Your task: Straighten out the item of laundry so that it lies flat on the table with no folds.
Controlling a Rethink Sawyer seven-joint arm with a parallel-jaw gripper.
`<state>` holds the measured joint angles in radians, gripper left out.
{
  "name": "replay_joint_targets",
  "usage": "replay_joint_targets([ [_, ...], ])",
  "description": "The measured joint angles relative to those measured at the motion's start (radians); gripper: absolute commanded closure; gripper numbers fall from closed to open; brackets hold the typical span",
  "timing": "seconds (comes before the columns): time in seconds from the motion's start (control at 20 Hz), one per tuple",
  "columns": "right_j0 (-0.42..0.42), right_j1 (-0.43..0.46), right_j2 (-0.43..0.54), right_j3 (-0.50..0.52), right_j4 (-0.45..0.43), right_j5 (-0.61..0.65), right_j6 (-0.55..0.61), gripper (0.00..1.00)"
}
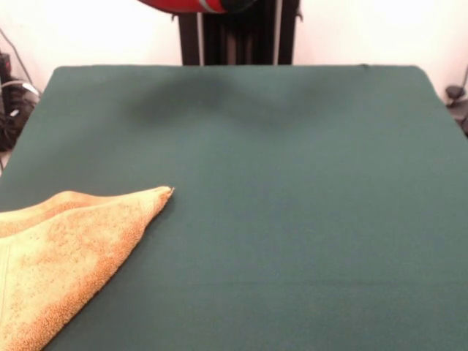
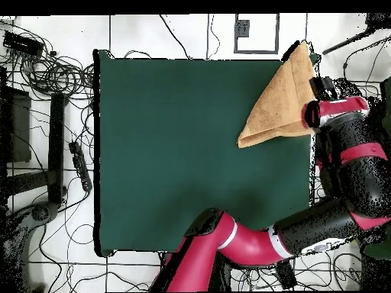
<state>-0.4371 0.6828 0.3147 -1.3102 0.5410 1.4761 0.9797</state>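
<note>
Towel [image 1: 62, 256] lies folded at the tabletop [image 1: 292, 219] corner, unfolding not begun; the hand's state I can't tell.

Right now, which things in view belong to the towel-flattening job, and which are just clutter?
Job:
- towel, folded, at the table's corner
- table
- arm, beside the table past the towel; gripper's state not discernible

Clutter:
- cables on the floor

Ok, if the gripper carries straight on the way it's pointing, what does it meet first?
Whether it's the towel I can't tell: overhead, the gripper shows by its edge, but its height and tilt are unclear.
</note>
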Motion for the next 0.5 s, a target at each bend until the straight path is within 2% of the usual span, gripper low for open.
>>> replay_joint_targets([
  [0.3, 0.039, 0.032, 0.0, 0.0, -0.003, 0.0, 0.0, 1.0],
  [0.5, 0.097, 0.046, 0.002, 0.0, -0.034, -0.001, 0.002, 1.0],
])
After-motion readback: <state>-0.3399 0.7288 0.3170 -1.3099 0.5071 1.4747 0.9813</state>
